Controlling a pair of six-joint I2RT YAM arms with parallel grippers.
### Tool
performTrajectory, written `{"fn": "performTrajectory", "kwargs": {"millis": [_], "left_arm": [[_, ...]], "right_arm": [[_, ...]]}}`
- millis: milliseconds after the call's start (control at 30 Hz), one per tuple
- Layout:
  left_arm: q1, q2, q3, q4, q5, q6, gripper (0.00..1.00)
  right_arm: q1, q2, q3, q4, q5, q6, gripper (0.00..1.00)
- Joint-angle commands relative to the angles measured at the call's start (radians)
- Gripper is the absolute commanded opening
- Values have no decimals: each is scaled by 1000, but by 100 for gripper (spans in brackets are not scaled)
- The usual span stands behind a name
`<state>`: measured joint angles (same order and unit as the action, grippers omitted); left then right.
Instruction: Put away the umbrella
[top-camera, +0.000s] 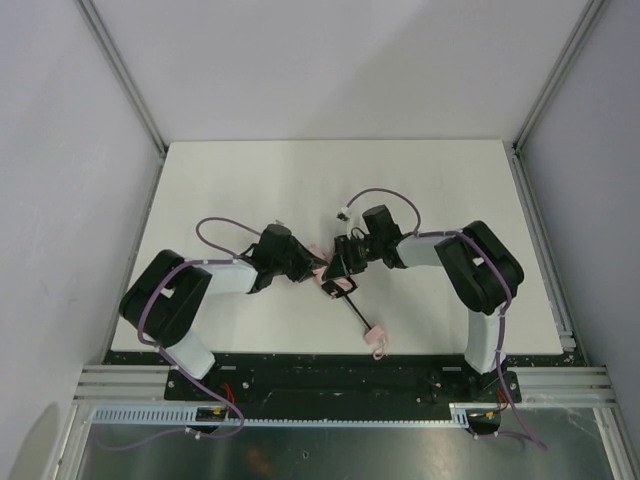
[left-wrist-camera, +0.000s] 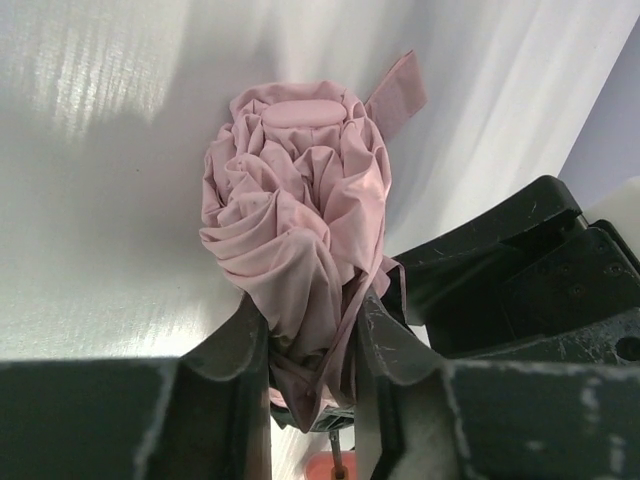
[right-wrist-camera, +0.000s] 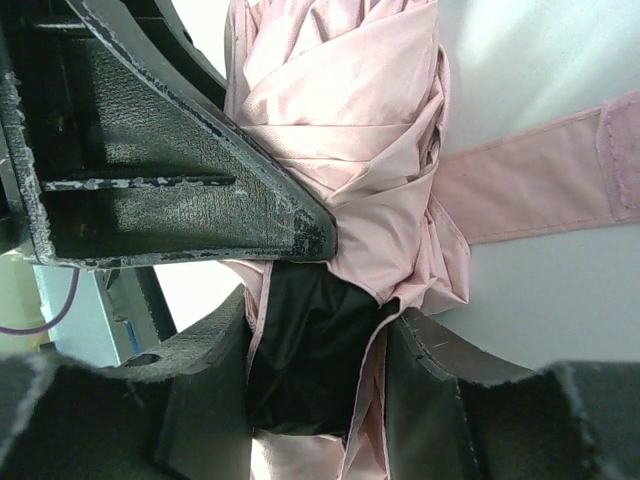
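The umbrella's bunched pale pink canopy (left-wrist-camera: 295, 210) lies on the white table between both grippers at the middle (top-camera: 325, 272). Its thin black shaft (top-camera: 356, 312) runs toward the near edge and ends at the small pink handle (top-camera: 379, 333) with its loop strap. My left gripper (left-wrist-camera: 312, 345) is shut on the pink fabric, and its fingers (left-wrist-camera: 235, 350) pinch the folds from the left side. My right gripper (right-wrist-camera: 315, 345) is shut on the fabric from the right, with black inner lining (right-wrist-camera: 310, 350) between its jaws. A pink closure strap (right-wrist-camera: 540, 180) lies flat on the table.
The white table (top-camera: 250, 180) is bounded by grey walls and aluminium rails at its sides. The left gripper's black body (right-wrist-camera: 150, 150) fills the upper left of the right wrist view. The right gripper's black body (left-wrist-camera: 520, 270) shows at the right of the left wrist view.
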<state>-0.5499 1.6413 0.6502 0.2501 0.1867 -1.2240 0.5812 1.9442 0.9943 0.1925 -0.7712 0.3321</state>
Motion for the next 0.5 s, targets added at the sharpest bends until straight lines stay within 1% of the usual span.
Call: {"fn": "performTrajectory", "kwargs": {"millis": [0,67,167,200,233,300,467], "left_arm": [[-35,64,-43,-144,-14,65,1],[-36,64,-48,-146,-9,42,0],[-39,54,-54,-174,-20,-1,0],[-40,49,-57,-181,-21,-15,0],[-40,43,-61,-187,-21,-31,0],[-40,35,-67,-201,-21,-62,0],[-41,28,-70,-228,4,-131,0]], "right_arm": [[36,-65,7,-39,-19,-30,34],[51,-95,6,-76,72,-56,48],[95,-150,6,-114,236,-98,73],[111,-167,6,-124,289,-111,78],[132,-183,6,-132,344,-125,81],[180,-209,5,-149,470,-156,85],[306,-221,6,-169,840,-217,86]]}}
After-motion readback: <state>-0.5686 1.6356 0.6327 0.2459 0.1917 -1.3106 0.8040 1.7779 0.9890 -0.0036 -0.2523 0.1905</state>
